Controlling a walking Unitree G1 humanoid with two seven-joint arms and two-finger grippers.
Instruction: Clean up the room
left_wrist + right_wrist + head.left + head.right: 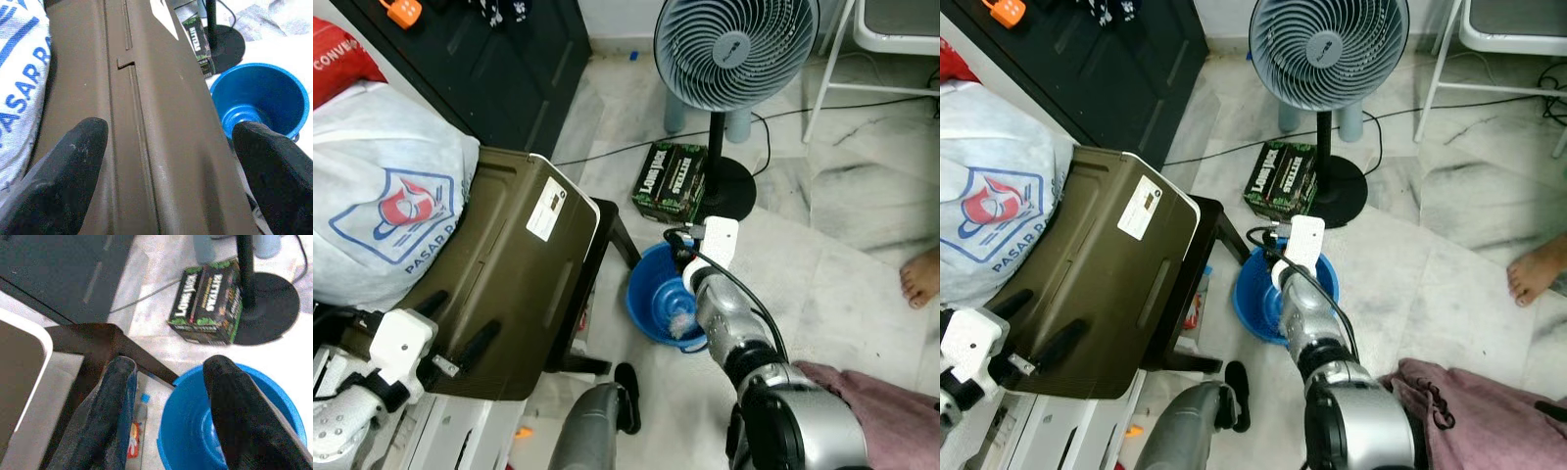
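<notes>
A blue plastic basin (654, 305) sits on the marble floor beside a dark stool (610, 233). On the stool lies a tilted olive-brown case (509, 264). My right gripper (168, 396) hangs open over the basin's near rim, with one finger above the basin (195, 435) and the other beside the stool leg. My left gripper (458, 328) is at the lower left, open, its two fingers spread wide over the case lid (156, 147) with nothing between them. A green "Long Jack" box (671, 182) lies on the floor just beyond the basin.
A standing fan (734, 49) rises behind the box, with its cable across the floor. A white printed bag (382, 196) lies left of the case, and a black cabinet (499, 59) behind it. A person's bare foot (922, 277) and pink cloth (891, 416) are on the right.
</notes>
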